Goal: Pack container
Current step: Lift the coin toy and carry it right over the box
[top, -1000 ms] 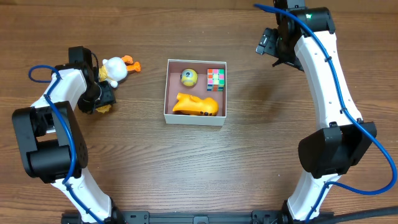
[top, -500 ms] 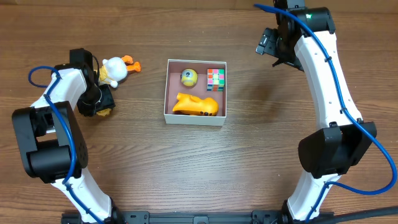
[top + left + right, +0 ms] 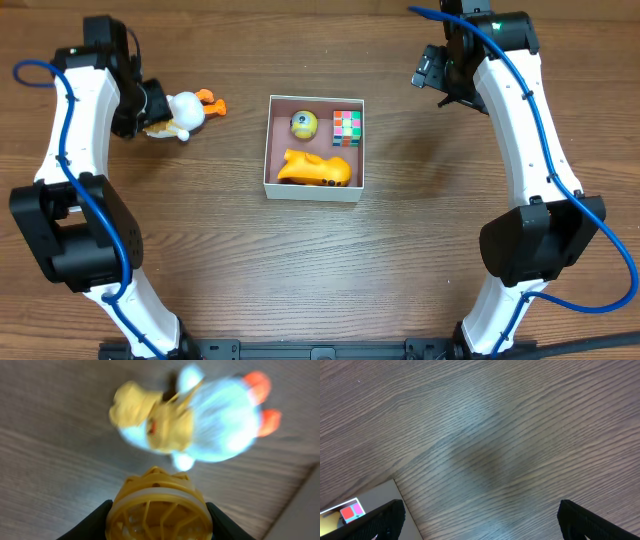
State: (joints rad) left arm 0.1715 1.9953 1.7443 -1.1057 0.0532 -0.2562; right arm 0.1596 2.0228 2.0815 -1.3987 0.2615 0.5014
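While left tool [image 3: 159, 530] seemingly grips yellow ribbed toy [image 3: 159, 510], container [image 3: 312, 193] lies well apart; right tool [image 3: 482, 522] wide.

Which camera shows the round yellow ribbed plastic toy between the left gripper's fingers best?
Left wrist: the round yellow ribbed plastic toy fills the lower frame, sharp, held by the left gripper. Overhead, the arm hides it almost wholly; a yellowish bit beside the white duck toy may be it. Right wrist shows none of it.
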